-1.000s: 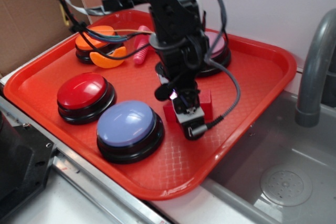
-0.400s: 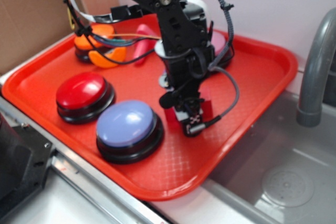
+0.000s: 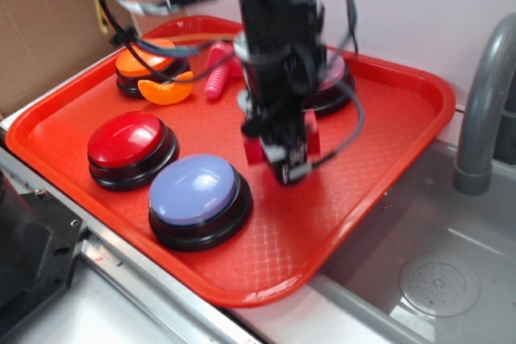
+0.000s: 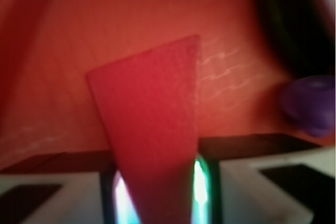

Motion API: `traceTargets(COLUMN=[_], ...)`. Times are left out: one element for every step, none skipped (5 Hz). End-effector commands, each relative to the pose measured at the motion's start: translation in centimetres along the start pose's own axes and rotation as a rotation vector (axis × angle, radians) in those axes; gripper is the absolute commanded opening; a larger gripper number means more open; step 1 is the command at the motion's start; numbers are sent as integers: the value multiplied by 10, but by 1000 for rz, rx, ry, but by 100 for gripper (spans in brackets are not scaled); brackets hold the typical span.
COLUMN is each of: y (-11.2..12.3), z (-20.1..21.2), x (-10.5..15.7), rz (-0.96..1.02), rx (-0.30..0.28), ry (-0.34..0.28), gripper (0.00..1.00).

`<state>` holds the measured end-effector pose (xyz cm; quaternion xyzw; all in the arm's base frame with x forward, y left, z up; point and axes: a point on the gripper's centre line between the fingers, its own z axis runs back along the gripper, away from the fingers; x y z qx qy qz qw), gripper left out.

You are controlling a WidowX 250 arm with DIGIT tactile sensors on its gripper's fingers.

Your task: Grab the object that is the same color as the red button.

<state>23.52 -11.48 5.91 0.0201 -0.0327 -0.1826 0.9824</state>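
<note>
While clamped in tool (image 3: 284, 153) at frame centre, red wedge (image 4: 152, 124) above tray (image 3: 387, 102): risk of slipping through shallow grip.

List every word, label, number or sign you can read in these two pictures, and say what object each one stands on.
None: no readable text shows in either view.
The red button, the purple button and the orange button have plain domes.
The red tray and the red wedge block held in the end effector carry no print.
The arm is motion-blurred; any marking on it cannot be read.
</note>
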Motion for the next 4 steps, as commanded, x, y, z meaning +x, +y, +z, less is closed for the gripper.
traceTargets(y=[44,89,118,133], z=[72,83,87,91], x=[-8,-34,-56,-59], rz=[186,286,360,402], rx=[4,-45,-84,-60], ry=[-73,-78,-57,-14], gripper=[0,0,0,0])
